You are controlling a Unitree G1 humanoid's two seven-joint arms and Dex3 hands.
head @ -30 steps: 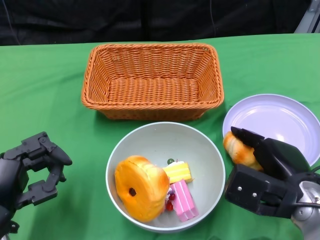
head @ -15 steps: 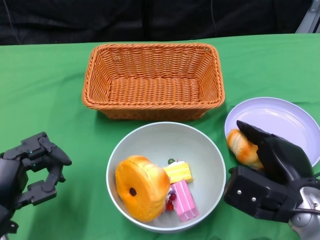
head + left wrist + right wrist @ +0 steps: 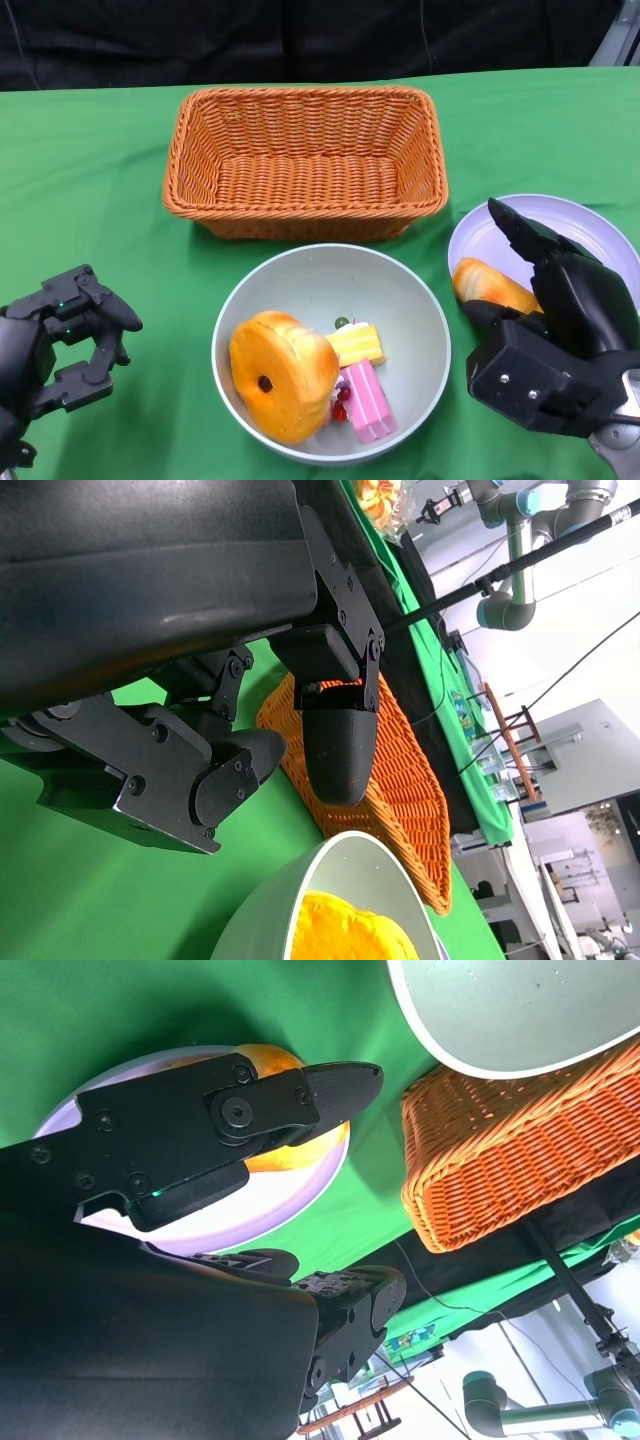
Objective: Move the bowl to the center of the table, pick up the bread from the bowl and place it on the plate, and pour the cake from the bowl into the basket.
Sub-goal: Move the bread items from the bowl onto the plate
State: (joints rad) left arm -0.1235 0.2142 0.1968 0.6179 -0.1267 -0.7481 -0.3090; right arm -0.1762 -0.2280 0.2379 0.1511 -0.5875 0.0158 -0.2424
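Already the bread (image 3: 490, 287) lies on the plate's (image 3: 580, 235) near-left rim beside the opened right hand (image 3: 556, 345), while the centred bowl (image 3: 400, 290) holds the unpoured cake (image 3: 363, 398); left hand (image 3: 55, 345) idles empty, fingers apart.

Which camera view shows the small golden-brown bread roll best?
The head view: the small golden-brown bread roll lies on the round lilac plate. In the right wrist view the right hand mostly hides it. The left wrist view misses it.
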